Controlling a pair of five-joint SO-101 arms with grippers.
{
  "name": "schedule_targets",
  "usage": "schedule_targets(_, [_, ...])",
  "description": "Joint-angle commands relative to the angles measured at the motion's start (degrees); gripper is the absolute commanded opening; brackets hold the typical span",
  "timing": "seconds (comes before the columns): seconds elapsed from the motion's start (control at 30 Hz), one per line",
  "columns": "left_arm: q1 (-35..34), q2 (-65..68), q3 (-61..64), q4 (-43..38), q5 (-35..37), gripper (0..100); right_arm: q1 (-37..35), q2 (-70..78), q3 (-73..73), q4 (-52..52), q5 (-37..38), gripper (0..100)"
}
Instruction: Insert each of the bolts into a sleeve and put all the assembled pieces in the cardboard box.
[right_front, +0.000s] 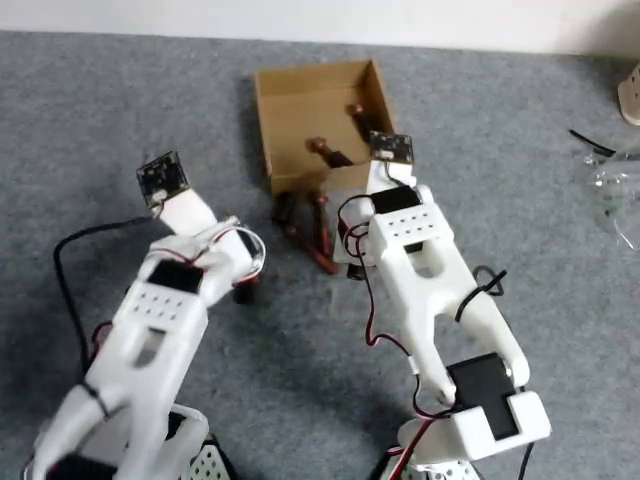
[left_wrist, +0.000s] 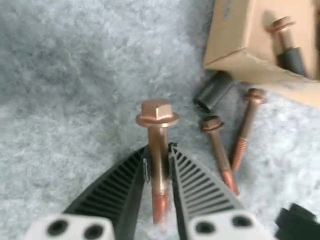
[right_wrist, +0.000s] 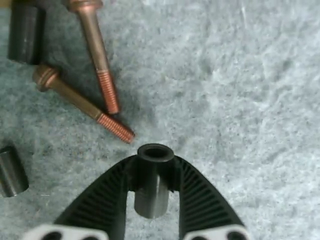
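Bolt (left_wrist: 157, 115) pinched in left gripper (left_wrist: 158, 150) | sleeve (right_wrist: 151, 187) pinched in right gripper (right_wrist: 155, 161) | risk: misaligned axes could jam threads at bore

Surface (right_front: 520, 120) was grey and carpet-like. Cardboard box (right_front: 262, 120) sat on it toward the far side. Just in front of the box, first bolt (left_wrist: 220, 152) and second bolt (left_wrist: 246, 129) lay flat side by side. Black sleeve (left_wrist: 214, 91) lay by their heads, second sleeve (right_wrist: 12, 170) apart from them.
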Motion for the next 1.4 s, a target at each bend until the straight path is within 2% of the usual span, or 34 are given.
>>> schedule_targets(0.0, [-0.92, -8.13, 1.54, -1.14, 0.26, 0, 0.66, -7.16, 0.75, -1.36, 0.7, 0.3])
schedule_targets(0.2, [-0.84, -19.74, 7.16, -1.14, 0.26, 0, 0.48, -20.26, 13.58, -10.86, 3.78, 0.3])
schedule_targets(0.3, [-0.84, -26.33, 9.8, -0.88, 0.18, 0, -1.45, -24.84, 18.86, -12.35, 5.01, 0.3])
schedule_targets(0.43, [-0.75, -36.0, 13.58, -0.88, 0.18, 0, -2.77, -27.56, 21.49, -13.23, 5.19, 0.3])
schedule_targets(0.57, [-0.57, -45.67, 17.01, -0.79, -4.66, 0, -2.86, -30.81, 23.25, -17.71, 8.09, 0.3])
schedule_targets(0.9, [-0.48, -67.12, 25.98, -0.79, -5.45, 0, -6.73, -47.08, 37.67, -26.86, 13.63, 0.3])
schedule_targets(1.1, [-0.4, -68.88, 27.03, -0.79, -12.31, 0, -6.9, -58.24, 45.23, -31.52, 13.63, 0.3])
schedule_targets(1.37, [-0.31, -68.79, 28.35, -1.05, -12.31, 0, -6.9, -73.1, 59.38, -44.88, 13.19, 0.3])
